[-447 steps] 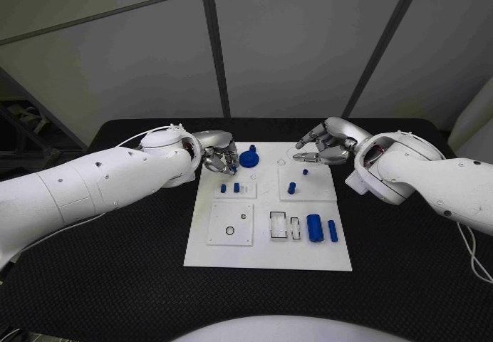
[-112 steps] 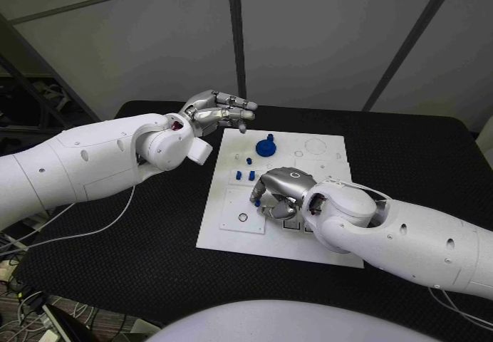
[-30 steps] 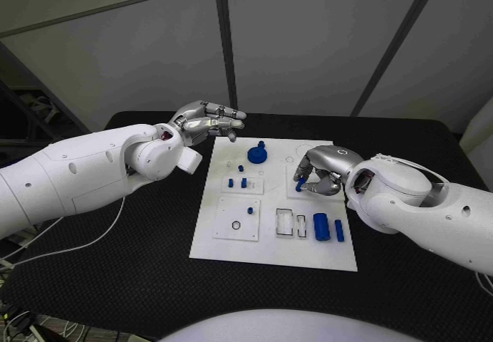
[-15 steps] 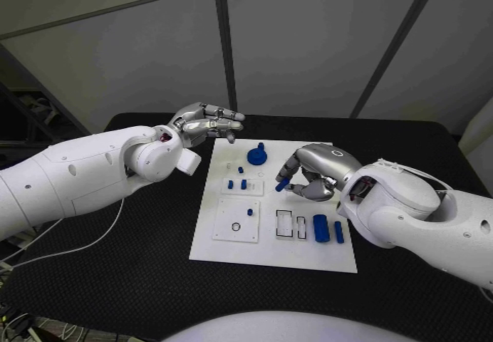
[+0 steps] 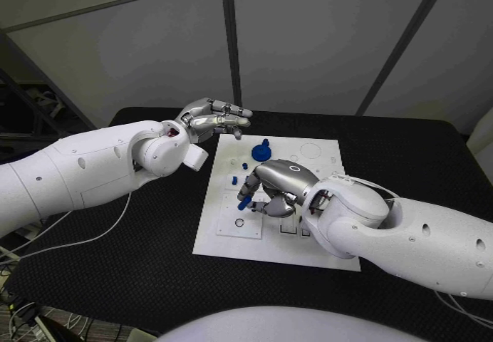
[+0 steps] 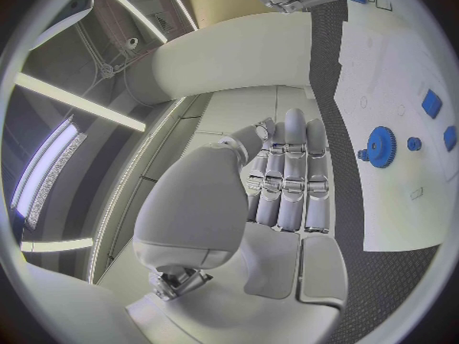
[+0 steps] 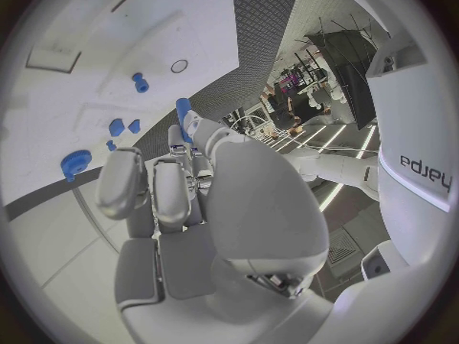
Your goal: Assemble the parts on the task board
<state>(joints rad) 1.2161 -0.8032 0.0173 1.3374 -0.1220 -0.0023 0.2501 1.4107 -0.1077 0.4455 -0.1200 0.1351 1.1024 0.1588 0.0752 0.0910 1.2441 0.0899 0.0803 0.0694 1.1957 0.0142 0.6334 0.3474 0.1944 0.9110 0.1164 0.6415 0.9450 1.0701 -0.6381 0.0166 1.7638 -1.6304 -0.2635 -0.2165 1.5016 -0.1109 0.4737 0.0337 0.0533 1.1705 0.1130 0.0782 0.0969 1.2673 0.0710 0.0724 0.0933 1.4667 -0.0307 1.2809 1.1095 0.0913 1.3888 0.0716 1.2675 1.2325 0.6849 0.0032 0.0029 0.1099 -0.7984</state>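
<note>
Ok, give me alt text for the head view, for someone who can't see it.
The right robot hand holds a small blue peg over the left-middle of the white task board on a black table. The left robot hand hovers empty beyond the board's far left corner, near a blue gear.

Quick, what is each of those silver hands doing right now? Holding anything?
Left hand: holds nothing, fingers straight, raised beyond the task board's far corner.
Right hand: pinches a small blue peg over the task board.
</note>
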